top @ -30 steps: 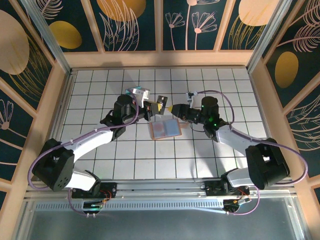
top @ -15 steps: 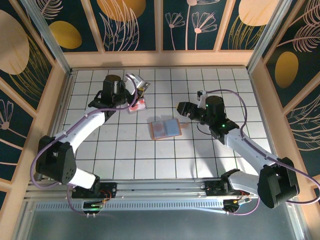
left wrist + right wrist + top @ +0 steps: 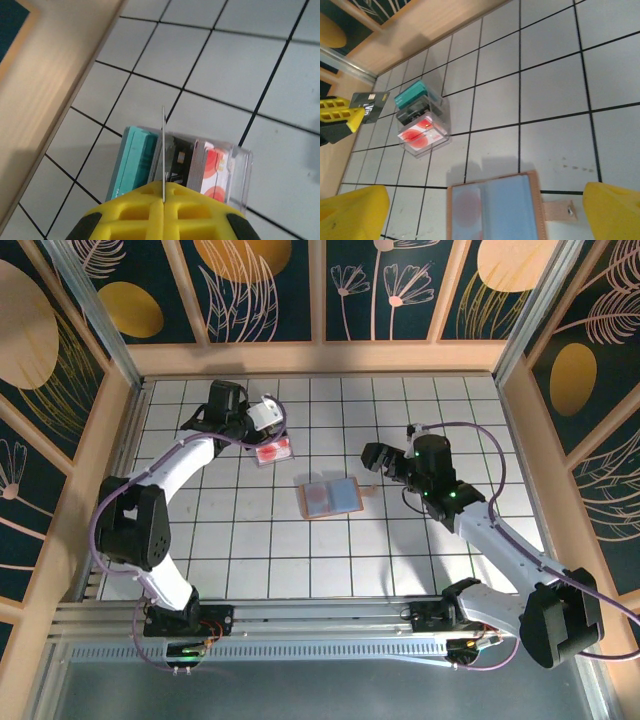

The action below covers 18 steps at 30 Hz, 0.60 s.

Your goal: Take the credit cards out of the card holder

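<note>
The card holder (image 3: 330,497) lies open and flat on the tiles, tan rim and greyish-blue pockets up, its snap tab (image 3: 560,210) pointing right. A red-and-white card (image 3: 467,208) shows through its left pocket. My right gripper (image 3: 378,458) hovers open just right of the holder, its yellow fingers (image 3: 351,211) spread either side of it with nothing between them. At the back left my left gripper (image 3: 268,420) is shut on a thin dark credit card (image 3: 370,106), seen edge-on (image 3: 163,145), held above a clear box (image 3: 275,451).
The clear plastic box (image 3: 240,165) holds upright stacks of teal (image 3: 131,162), dark (image 3: 180,160) and red-and-white cards (image 3: 215,170). A wooden wall (image 3: 55,85) runs close behind it on the left. Wooden walls (image 3: 530,440) ring the white tiled floor.
My left arm has swung from the holder to the back left, carrying the card over the clear box. My right gripper has opened wide and drawn back to the right of the holder.
</note>
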Each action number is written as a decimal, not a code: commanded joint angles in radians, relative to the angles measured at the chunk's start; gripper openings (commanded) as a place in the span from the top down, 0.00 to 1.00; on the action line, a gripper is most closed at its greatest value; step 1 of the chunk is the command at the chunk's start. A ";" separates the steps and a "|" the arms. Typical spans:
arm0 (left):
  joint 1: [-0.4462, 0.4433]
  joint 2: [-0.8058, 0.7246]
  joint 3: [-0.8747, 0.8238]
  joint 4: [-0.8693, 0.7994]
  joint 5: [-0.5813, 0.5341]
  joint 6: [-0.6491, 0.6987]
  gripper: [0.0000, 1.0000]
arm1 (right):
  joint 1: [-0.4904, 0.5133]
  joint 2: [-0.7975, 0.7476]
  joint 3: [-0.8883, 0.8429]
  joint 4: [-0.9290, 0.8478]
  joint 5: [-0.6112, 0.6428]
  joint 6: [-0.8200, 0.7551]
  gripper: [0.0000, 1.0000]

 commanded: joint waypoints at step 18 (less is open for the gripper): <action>0.041 0.178 0.125 -0.087 0.045 0.255 1.00 | -0.004 0.038 0.086 -0.055 0.092 0.015 0.01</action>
